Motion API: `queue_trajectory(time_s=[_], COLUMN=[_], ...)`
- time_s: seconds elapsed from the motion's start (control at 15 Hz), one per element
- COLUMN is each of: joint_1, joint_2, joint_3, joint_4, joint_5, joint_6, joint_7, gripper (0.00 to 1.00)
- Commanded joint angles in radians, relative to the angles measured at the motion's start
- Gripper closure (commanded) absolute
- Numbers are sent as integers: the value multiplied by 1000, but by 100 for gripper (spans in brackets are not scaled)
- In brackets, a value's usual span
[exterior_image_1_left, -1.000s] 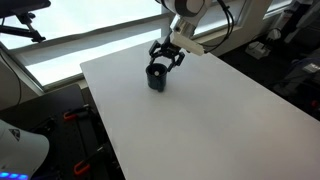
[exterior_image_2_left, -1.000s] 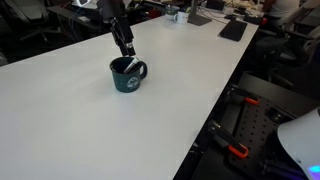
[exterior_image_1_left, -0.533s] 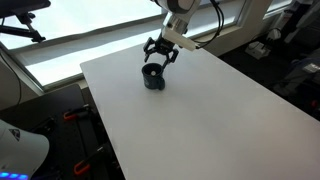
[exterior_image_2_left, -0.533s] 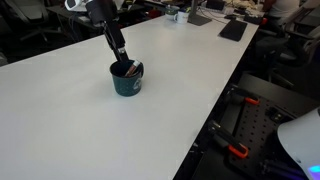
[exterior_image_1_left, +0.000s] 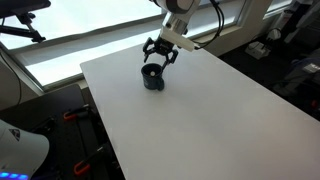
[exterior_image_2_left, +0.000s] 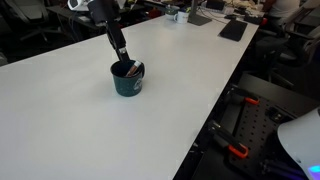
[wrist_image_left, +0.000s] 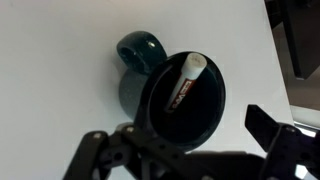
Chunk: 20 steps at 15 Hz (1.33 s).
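A dark teal mug (exterior_image_1_left: 152, 79) (exterior_image_2_left: 127, 79) stands on the white table (exterior_image_1_left: 200, 120) (exterior_image_2_left: 70, 120), towards one edge. In the wrist view the mug (wrist_image_left: 205, 120) is seen from above, its handle (wrist_image_left: 135, 50) pointing to the upper left. A white marker (wrist_image_left: 185, 80) with a red label leans inside it. My gripper (exterior_image_1_left: 157, 58) (exterior_image_2_left: 121, 58) (wrist_image_left: 180, 140) hangs just over the mug's mouth. It is open, with a dark finger on either side of the rim and nothing between the fingers.
The table's edges fall off to dark equipment and red-handled tools (exterior_image_2_left: 240, 150) (exterior_image_1_left: 75, 115). In an exterior view, a bright window ledge (exterior_image_1_left: 80, 40) runs behind the table. In an exterior view, cluttered desks (exterior_image_2_left: 200, 12) stand behind it.
Within the first half second the gripper shifted slightly over the mug and the mug turned and shifted a little with the marker inside it. Nothing has visibly moved since.
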<state>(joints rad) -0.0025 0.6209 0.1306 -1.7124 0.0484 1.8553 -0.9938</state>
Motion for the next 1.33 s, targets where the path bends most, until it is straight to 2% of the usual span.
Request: queue_trajectory(time_s=[0.0, 0.2, 0.33, 0.67, 0.73, 0.8, 1.27], joint_1=[-18, -31, -43, -72, -67, -47, -49], joint_2=[-99, -178, -210, -248, -250, -209, -192], joint_3=[5, 7, 18, 61, 58, 36, 36], joint_4=[-105, -170, -193, -263, -277, -220, -200], joint_5=[7, 16, 45, 218, 227, 198, 185], joint_6=[75, 147, 141, 107, 109, 108, 95], joint_7=[17, 9, -22, -220, -236, -190, -244], gripper=[0, 0, 0, 0, 0, 0, 0])
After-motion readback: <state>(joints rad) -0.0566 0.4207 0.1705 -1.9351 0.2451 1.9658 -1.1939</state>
